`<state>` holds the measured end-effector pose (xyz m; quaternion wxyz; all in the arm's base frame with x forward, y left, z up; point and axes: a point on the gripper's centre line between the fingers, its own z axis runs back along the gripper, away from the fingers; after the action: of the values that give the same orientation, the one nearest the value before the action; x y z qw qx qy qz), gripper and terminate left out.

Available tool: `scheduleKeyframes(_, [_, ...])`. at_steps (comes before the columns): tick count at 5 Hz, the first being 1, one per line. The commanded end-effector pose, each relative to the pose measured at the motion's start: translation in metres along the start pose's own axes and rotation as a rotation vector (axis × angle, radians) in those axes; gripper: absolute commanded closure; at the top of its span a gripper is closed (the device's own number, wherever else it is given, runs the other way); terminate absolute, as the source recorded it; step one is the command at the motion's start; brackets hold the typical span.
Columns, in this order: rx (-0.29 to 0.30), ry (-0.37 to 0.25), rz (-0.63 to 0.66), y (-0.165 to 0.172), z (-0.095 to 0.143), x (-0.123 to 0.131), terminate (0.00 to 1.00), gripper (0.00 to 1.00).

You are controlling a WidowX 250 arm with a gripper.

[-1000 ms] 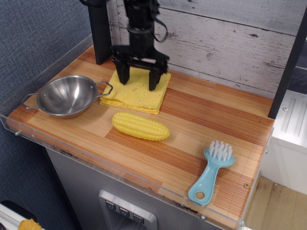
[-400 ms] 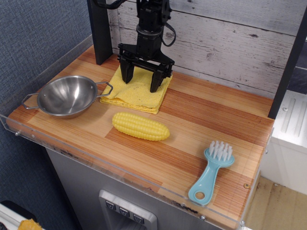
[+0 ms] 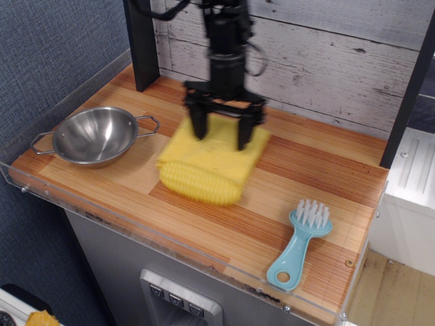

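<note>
Front edge: a clear plastic rim [image 3: 136, 224] runs along the near side of the table [image 3: 319, 170], so nothing can slide off there.
Brush: the blue brush [image 3: 299, 244] lies near the front right corner, bristles to the far side, well apart from my tool.
Corn: the yellow corn [image 3: 197, 189] lies in the middle of the table. Only its far edge is hidden.
Cloth: the yellow cloth [image 3: 214, 153] lies over the far part of the corn and hangs down on it, and its far end is flat on the wood.
Tool: my tool [image 3: 221, 132] stands upright over the far end of the cloth, spread wide. Both tips go down onto the cloth, and it is not closed on anything.
Progress: in my judgement the cloth covers only the far edge of the corn. The near side is bare, and my tool is not yet off the cloth.
Bowl: the steel bowl [image 3: 95, 136] is to the left, empty, close to the cloth but not touching.
Open room: free wood is to the right of the cloth. At the back, the plank wall [image 3: 326, 54] and a black post [image 3: 139, 44] are close.
</note>
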<state>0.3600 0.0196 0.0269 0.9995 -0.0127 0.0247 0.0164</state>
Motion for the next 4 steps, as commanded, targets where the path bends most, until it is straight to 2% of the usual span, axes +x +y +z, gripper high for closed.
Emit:
scheduleKeyframes(1, [-0.203, -0.126, -0.063, -0.05, 0.028, -0.001, 0.0, 0.0])
scheduleKeyframes(2, [-0.191, -0.134, -0.066, -0.07, 0.019, 0.004, 0.0, 0.0])
scheduleKeyframes(3, [-0.167, -0.173, -0.123, -0.09, 0.034, 0.0, 0.0, 0.0])
scheduleKeyframes(4, [-0.111, -0.229, -0.158, -0.096, 0.07, -0.015, 0.0, 0.0])
